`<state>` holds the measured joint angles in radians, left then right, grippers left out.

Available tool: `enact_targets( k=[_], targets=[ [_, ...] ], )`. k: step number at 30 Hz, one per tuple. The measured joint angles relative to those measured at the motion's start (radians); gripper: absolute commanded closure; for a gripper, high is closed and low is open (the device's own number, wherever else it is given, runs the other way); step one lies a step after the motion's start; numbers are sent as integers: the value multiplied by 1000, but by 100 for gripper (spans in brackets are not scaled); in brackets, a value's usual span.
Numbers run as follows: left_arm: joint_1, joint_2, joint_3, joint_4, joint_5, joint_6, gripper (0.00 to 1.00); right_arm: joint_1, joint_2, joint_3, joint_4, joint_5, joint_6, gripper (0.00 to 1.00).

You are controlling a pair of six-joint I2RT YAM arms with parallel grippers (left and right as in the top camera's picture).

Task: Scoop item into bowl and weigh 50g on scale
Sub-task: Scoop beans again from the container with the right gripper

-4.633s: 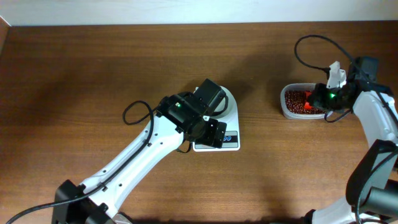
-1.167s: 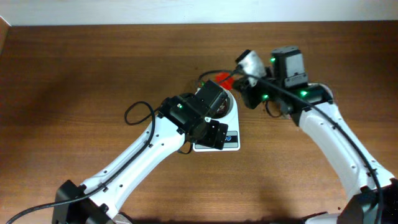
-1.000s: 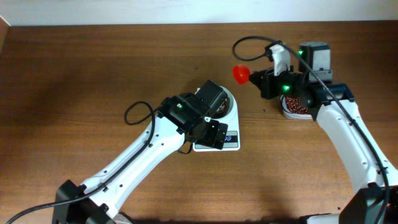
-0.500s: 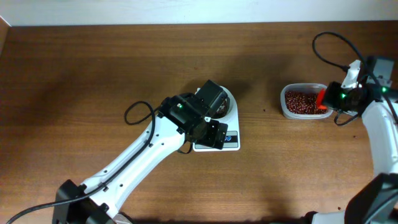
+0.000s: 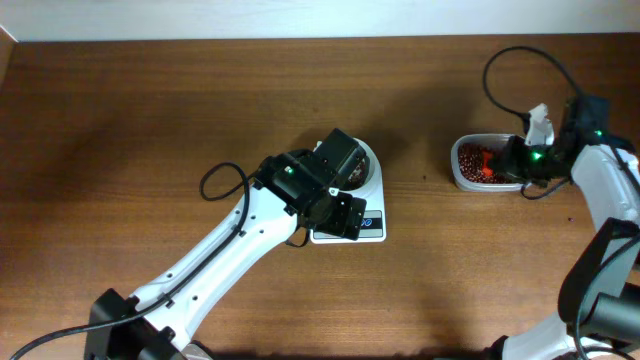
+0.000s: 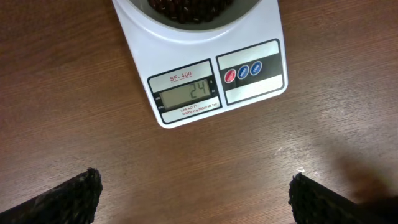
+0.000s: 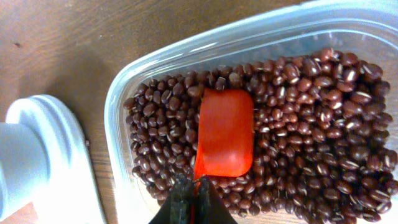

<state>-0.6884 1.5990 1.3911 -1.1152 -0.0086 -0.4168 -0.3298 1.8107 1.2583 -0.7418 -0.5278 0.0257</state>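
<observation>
Overhead: scale sits mid-table with the white bowl on its platform and my left arm over both. Left gripper hangs just in front of the scale, fingers spread wide, holding nothing. Left wrist view: display reads 24, and beans show dark in the bowl at the scale's back edge (only the bowl's near rim is in frame). Clear tub is well to the right of the scale, on bare wood, not touching it. Right gripper is over that tub, jaws pinched tight on the stem of the red scoop. Scoop blade rests on the bean heap, its face bare red. Bulk of the beans are in the tub, covering its floor wall to wall.
</observation>
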Motion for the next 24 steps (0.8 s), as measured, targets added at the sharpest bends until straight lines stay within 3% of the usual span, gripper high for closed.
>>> enact_targets(
  k=[10, 24],
  targets=[
    [0, 0, 0, 0, 0, 0, 1, -217, 3, -2, -34, -311, 0, 96],
    [0, 0, 0, 0, 0, 0, 1, -295, 3, -3, -85, -418, 21, 96]
  ],
)
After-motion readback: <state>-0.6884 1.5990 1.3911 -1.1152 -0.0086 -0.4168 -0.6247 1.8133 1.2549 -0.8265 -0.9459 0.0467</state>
